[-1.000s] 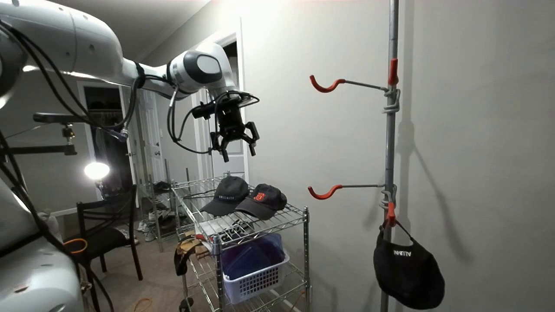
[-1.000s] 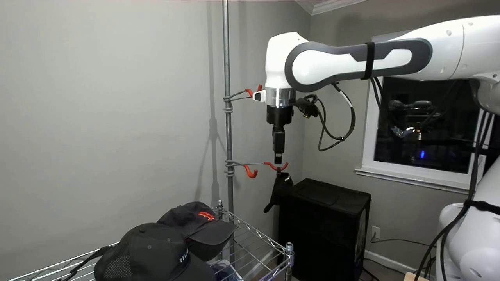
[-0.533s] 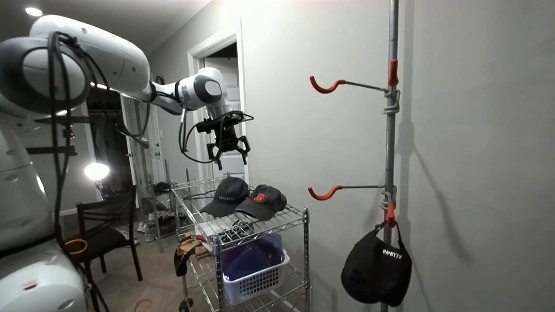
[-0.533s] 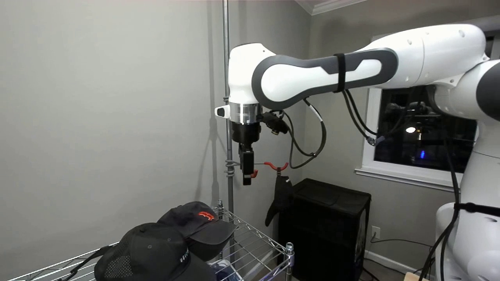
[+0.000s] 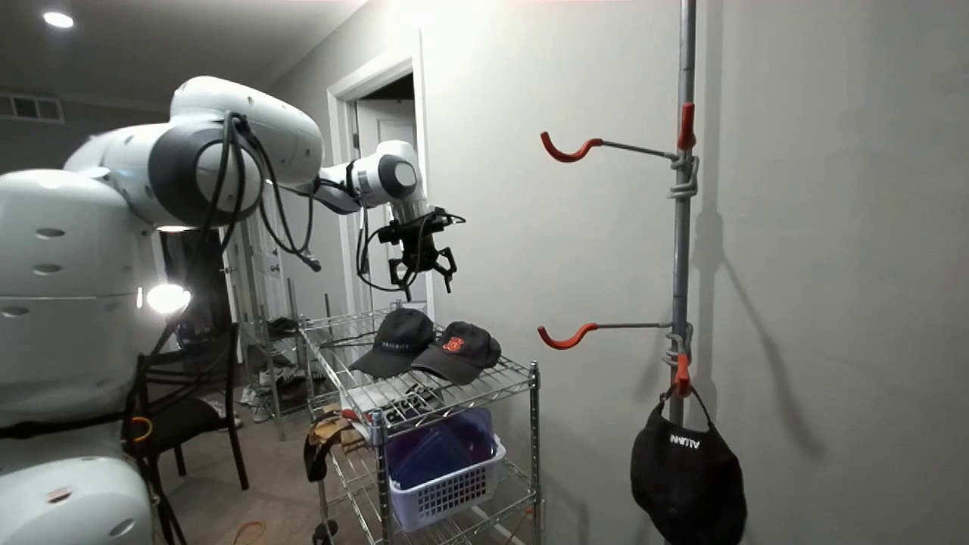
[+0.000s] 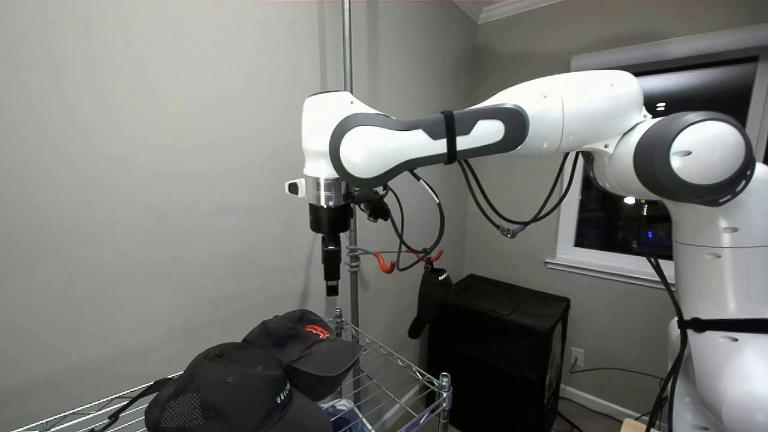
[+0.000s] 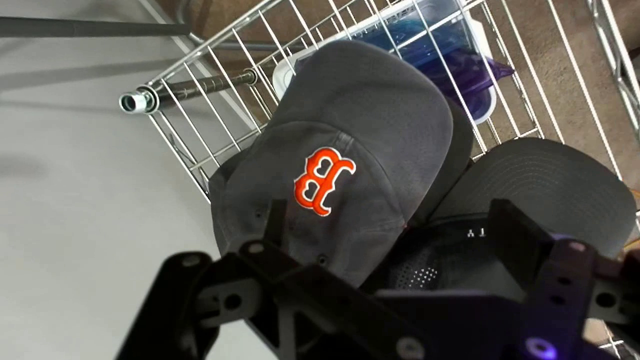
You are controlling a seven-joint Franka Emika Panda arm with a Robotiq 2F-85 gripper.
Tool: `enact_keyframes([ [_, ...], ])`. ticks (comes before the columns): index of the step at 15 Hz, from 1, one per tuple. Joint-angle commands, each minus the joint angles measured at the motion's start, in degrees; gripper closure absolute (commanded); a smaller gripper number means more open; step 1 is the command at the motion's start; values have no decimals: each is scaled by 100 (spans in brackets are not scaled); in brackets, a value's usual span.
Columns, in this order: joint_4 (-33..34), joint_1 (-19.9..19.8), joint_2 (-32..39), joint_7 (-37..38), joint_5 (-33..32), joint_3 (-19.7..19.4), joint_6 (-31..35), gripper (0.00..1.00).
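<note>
Black jaws, spread wide and empty, span the wrist view's bottom, hovering above an orange-lettered grey cap (image 7: pixel 335 135) and a black cap (image 7: pixel 545 185).

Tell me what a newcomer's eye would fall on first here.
Probably the white robot arm in both exterior views, its open gripper above a wire rack. In the wrist view, the orange B on a dark cap lying on that rack jumps out. A black cap also hangs from a red-tipped hook in both exterior views.

A gray cap (image 7: pixel 350 132) (orange B (image 7: pixel 320 182) on front) lies beside a darker cap (image 7: pixel 542 185) beneath the spread pincer (image 7: pixel 390 212).
</note>
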Motion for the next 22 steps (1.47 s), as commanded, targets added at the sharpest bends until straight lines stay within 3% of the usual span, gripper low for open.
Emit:
enact_keyframes([
  [1, 843, 255, 787, 109, -252, 61, -190, 0],
  [8, 1676, 631, 1713, 407, -540, -164, -80, 0],
  [22, 2171, 562, 2349, 689, -369, -655, 57, 0],
])
